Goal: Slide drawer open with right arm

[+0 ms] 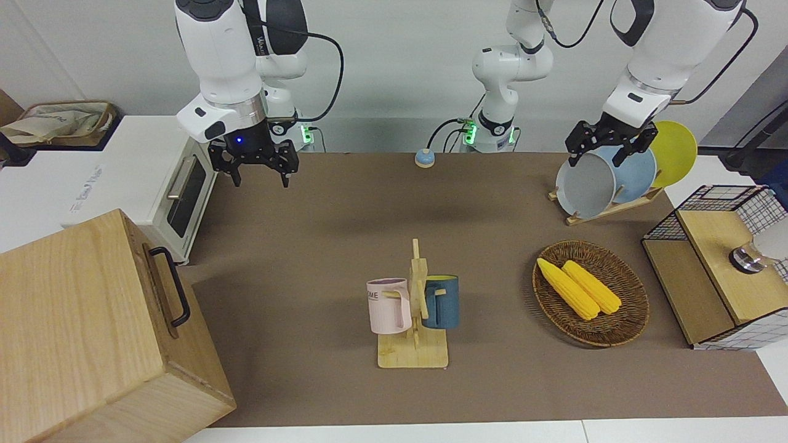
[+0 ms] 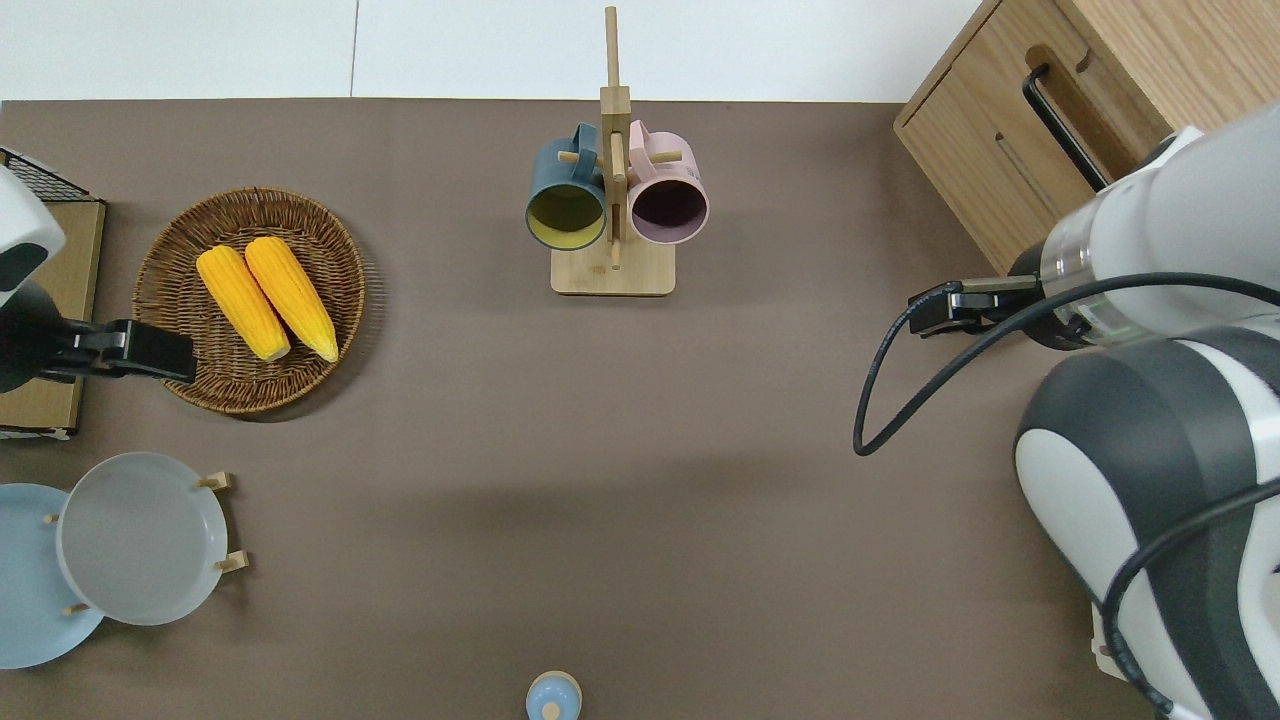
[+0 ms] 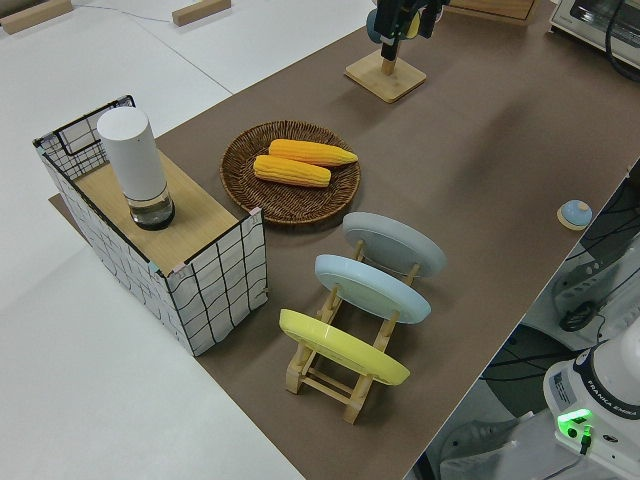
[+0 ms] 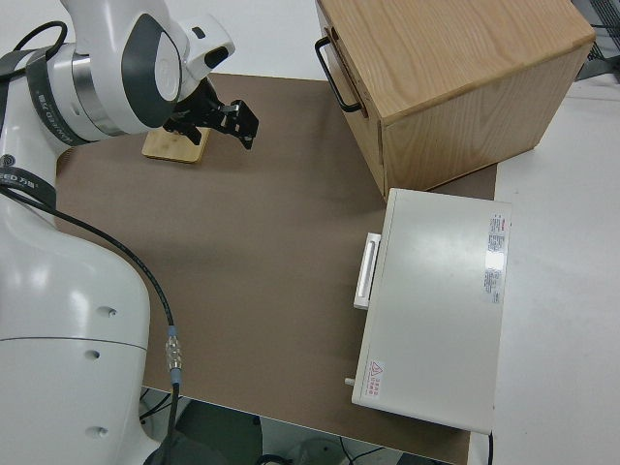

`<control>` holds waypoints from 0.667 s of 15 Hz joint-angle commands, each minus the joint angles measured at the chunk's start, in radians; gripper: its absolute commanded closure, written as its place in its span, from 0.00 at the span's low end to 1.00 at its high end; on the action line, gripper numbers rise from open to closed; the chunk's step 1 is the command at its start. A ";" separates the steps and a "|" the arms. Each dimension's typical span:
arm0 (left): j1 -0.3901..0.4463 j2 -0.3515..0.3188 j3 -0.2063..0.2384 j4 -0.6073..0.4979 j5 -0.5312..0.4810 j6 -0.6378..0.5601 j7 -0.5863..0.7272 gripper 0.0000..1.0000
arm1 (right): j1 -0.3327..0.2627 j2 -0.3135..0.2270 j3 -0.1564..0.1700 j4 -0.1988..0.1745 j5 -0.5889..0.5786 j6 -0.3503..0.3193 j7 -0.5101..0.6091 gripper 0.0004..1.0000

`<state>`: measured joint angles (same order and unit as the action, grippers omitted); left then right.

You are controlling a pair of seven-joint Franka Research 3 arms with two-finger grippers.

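Front view: brown mat (image 1: 345, 203) covers the table against a pale wall. Right gripper (image 1: 253, 161) hangs fingers spread, holding nothing, over bare mat. Drawer (image 1: 161, 289) sits closed in the wooden box (image 1: 74, 320), at the right arm's end. Left arm parked.

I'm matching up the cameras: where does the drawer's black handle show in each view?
Front: handle at lower left edge, on the wooden box.
Overhead: top right corner.
Left side: not in it.
Right side: top centre.
Shared landmark: mug rack.
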<state>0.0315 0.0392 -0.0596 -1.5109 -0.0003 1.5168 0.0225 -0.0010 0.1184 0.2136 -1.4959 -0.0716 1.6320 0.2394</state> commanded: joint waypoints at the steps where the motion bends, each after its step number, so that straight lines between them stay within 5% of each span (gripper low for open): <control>1: 0.004 0.011 -0.006 0.026 0.017 -0.020 0.010 0.01 | 0.001 0.004 0.003 0.009 0.013 -0.010 -0.017 0.01; 10: 0.004 0.011 -0.006 0.024 0.017 -0.020 0.010 0.01 | -0.014 0.006 0.001 0.019 0.010 -0.037 -0.029 0.01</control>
<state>0.0315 0.0392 -0.0596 -1.5109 -0.0003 1.5168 0.0225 -0.0014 0.1184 0.2104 -1.4944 -0.0710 1.6226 0.2392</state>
